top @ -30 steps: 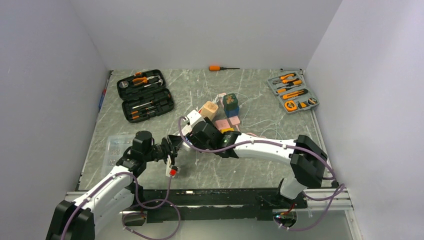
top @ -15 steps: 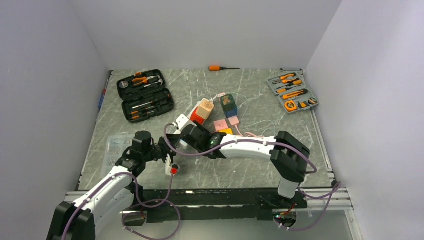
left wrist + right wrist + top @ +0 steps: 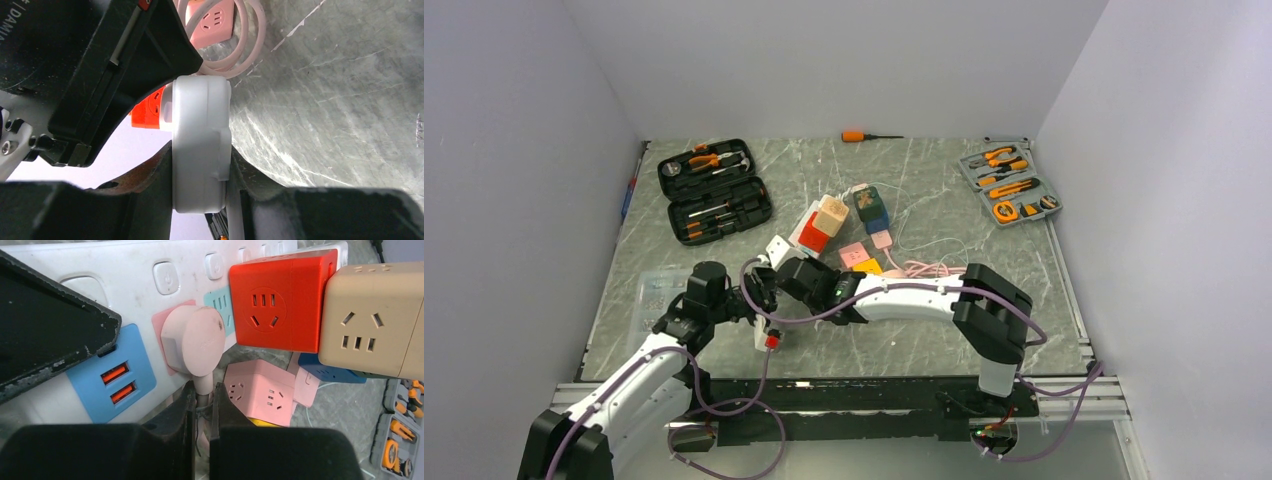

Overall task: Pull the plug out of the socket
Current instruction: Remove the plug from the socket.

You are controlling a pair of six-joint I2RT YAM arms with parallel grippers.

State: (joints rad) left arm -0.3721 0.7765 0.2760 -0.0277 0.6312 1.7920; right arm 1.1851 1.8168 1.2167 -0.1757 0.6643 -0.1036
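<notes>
A round pink plug [image 3: 196, 342] sits in the pink socket of a long white power strip [image 3: 130, 270]. My right gripper [image 3: 201, 390] is shut on the plug's neck, where the pink cord leaves it, with a finger on each side. In the top view this gripper [image 3: 786, 268] lies over the strip's middle. My left gripper [image 3: 200, 165] is shut on the strip's white end [image 3: 200, 125], clamping it edgewise above the table. From above, the left gripper [image 3: 759, 300] is just left of the right one. The left gripper's red cable connector shows below them.
A red cube adapter [image 3: 280, 300] and a beige one [image 3: 372, 320] sit plugged in further along the strip. A pink cube [image 3: 260, 385] and coiled pink cord [image 3: 919, 268] lie beside it. Beyond are a black tool case [image 3: 714, 190], a grey tool case [image 3: 1009, 183] and an orange screwdriver [image 3: 869, 135].
My right arm has swung left along the strip and its jaws have closed on the plug's neck. The strip with its cubes has shifted slightly left. The left gripper has kept its hold.
</notes>
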